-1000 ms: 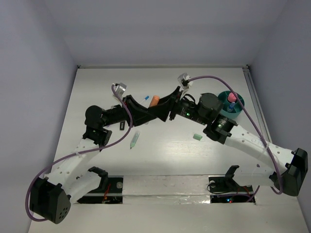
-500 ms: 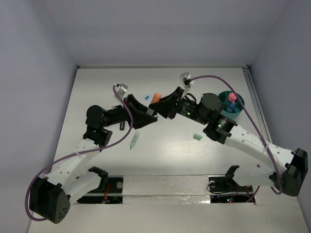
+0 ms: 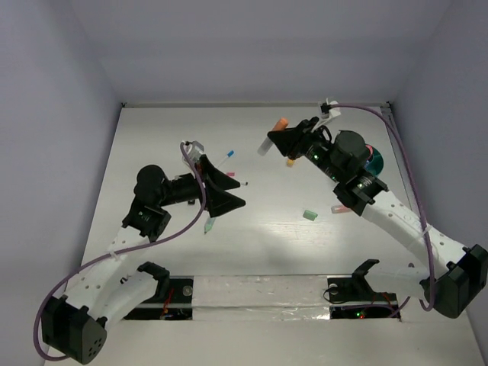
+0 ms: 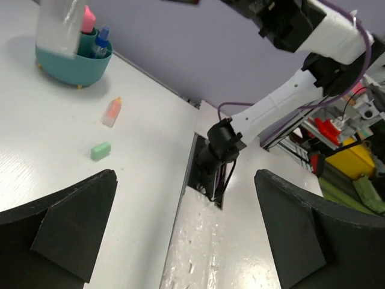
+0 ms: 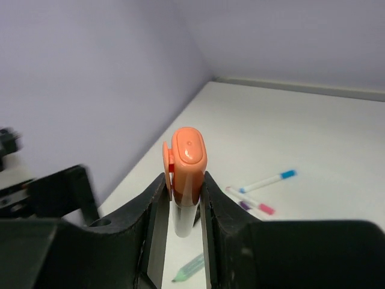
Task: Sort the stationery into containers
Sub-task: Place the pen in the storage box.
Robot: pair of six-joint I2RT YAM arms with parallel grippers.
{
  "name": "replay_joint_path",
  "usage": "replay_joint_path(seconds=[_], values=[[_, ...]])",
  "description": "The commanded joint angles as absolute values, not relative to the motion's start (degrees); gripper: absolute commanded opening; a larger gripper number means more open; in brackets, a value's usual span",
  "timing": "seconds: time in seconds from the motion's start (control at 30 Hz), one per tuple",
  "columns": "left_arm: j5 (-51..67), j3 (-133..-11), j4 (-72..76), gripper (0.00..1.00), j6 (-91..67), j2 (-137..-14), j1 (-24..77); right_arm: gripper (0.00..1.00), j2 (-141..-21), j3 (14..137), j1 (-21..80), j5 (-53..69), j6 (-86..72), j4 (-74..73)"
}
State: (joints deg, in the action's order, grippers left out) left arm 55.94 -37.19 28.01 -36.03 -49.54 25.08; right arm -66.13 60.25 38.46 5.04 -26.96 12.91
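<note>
1. Top view:
   - The teal holder (image 3: 376, 162) stands at the table's right side. The right arm's wrist covers its left part.
   - Up and to the left of the holder, the right gripper (image 3: 276, 138) is raised and clamps an orange-capped marker (image 3: 281, 122).
   - A small orange piece (image 3: 290, 161) lies just left of the holder.
   - A green eraser (image 3: 309, 215) lies left of the holder, nearer the arm bases.
   - Well left of the holder, the left gripper (image 3: 235, 191) has its jaws spread wide and holds nothing.
   - A blue-capped marker (image 3: 227, 156) lies just beyond the left gripper, and a pale green pen (image 3: 210, 225) lies just on its near side.

2. Left wrist view:
   - The left gripper (image 4: 185, 180) has its fingers (image 4: 66, 235) at the two lower corners, far apart with only bare table (image 4: 54, 138) between them.
   - The teal holder (image 4: 72, 63) sits at upper left. In it stand a pink-topped piece (image 4: 88, 18) and a blue-capped item (image 4: 102, 39).
   - A blurred pale shape hides the holder's left side.
   - A small orange-tipped piece (image 4: 111, 112) lies in front of the holder, and the green eraser (image 4: 100, 150) lies nearer still.
   - The right arm (image 4: 283, 102) crosses to the right of the holder.

3. Right wrist view:
   - The right gripper (image 5: 183, 180) pinches the orange-capped marker (image 5: 186, 156) upright, cap topmost.
   - On the table below lie the blue-capped marker (image 5: 267, 180), a pink-capped marker (image 5: 252, 203) and the pale green pen (image 5: 189, 268).
   - The holder lies outside this view.
</note>
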Motion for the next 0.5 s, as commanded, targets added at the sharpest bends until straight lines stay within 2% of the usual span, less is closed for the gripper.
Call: replay_joint_path(seconds=[0.0,0.17,0.3,0.47], values=[[54.85,-40.42,19.62,0.99,-28.14,-46.59,25.4,0.0,-64.07,62.05,34.03,0.55,-23.92,9.34],[45.56,-43.77,4.07,0.99,-18.73,-43.95,25.4,0.0,-64.6,62.14,31.64,-20.42,-15.31,0.8],[41.23,-42.55,2.2,0.99,-16.61,-42.54,25.4,0.0,-66.53,61.0,27.78,-31.77,-9.6,-2.89],[38.77,-42.36,0.27,0.99,-16.08,-40.96,25.4,0.0,-69.6,59.86,19.27,-34.19,-9.05,-3.69]])
